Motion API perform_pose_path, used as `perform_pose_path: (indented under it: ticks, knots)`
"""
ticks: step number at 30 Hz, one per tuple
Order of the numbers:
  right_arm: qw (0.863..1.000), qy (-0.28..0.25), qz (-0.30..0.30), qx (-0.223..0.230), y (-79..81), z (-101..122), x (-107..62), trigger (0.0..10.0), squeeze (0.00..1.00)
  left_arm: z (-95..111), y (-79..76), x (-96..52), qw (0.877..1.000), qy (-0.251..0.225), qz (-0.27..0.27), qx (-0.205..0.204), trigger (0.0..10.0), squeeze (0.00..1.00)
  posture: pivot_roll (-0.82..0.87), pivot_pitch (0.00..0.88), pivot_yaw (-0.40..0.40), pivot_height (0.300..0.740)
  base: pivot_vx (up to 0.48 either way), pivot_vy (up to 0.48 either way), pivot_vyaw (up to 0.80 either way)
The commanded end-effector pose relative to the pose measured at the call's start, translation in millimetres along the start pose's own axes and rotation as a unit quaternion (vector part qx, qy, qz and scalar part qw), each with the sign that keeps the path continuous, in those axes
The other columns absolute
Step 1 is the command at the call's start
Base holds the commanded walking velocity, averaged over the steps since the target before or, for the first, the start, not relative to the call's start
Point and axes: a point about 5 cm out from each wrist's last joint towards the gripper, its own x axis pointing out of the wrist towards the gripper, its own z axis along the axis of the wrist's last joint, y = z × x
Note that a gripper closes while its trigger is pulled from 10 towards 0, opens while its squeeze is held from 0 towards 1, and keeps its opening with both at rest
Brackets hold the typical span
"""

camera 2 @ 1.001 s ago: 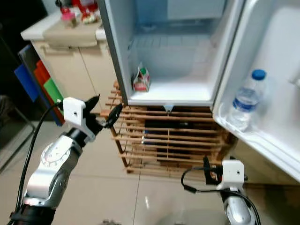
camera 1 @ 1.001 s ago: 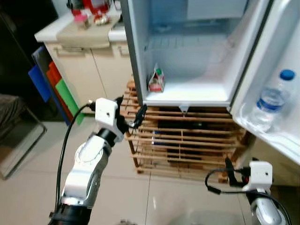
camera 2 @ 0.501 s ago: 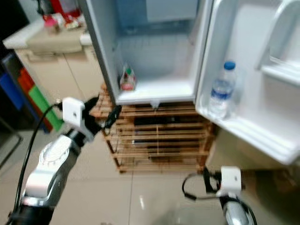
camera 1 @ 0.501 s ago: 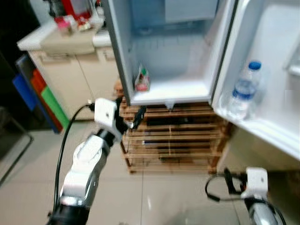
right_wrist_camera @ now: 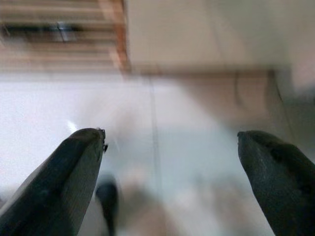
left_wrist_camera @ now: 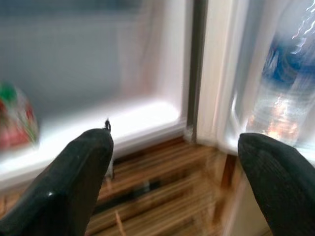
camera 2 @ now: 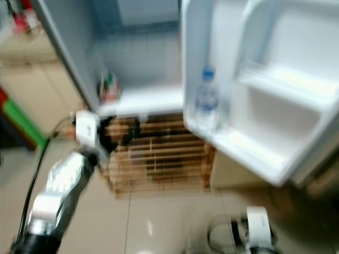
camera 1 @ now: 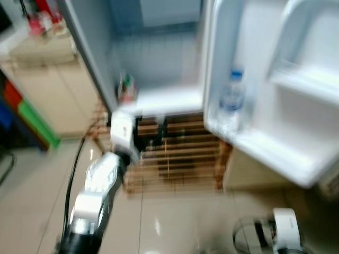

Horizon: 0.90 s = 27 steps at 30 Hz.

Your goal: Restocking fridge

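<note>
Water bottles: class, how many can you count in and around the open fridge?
1. The water bottle stands upright in the lower shelf of the open fridge door. Blur may hide others.

Both head eyes are looking down, blurred, at the open fridge [camera 1: 159,79] and wooden rack [camera 1: 180,159]. The left wrist camera is facing these closely; the right wrist camera is facing the floor [right_wrist_camera: 162,128].
</note>
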Motion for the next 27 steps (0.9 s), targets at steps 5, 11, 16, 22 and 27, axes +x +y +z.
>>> perform_pose_path:
  ticks: [5,11,16,22,27]
  knots:
    - [0.988,0.109,-0.104,-0.016,-36.2,-34,-14.9,10.0,0.00,-65,56.5,-24.8,0.968,0.209,0.140,-0.018,10.0,0.00,-0.16,0.000,0.102,0.740,0.000,0.000,0.00]
    - [0.969,0.089,-0.230,0.008,-83.3,-21,-22.0,10.0,0.00,-93,65.4,-34.8,0.951,0.275,0.139,-0.037,10.0,0.00,-0.17,0.000,0.108,0.740,0.000,0.000,0.00]
    - [0.945,-0.038,-0.323,-0.019,-132.6,46,-20.8,10.0,0.00,-127,69.0,-49.5,0.919,0.365,0.138,-0.046,10.0,0.00,-0.17,0.000,0.113,0.740,0.000,0.000,0.00]
    - [0.906,-0.261,-0.333,-0.001,-114.4,152,-31.3,10.0,0.00,-144,60.5,-50.9,0.900,0.415,0.133,-0.005,10.0,0.00,-0.17,0.000,0.105,0.740,0.000,0.000,0.00]
    - [0.906,-0.309,-0.289,0.016,-85.1,181,-41.0,10.0,0.00,-158,63.5,-68.2,0.884,0.443,0.147,-0.012,10.0,0.00,-0.17,0.000,0.103,0.740,0.000,0.000,0.00]
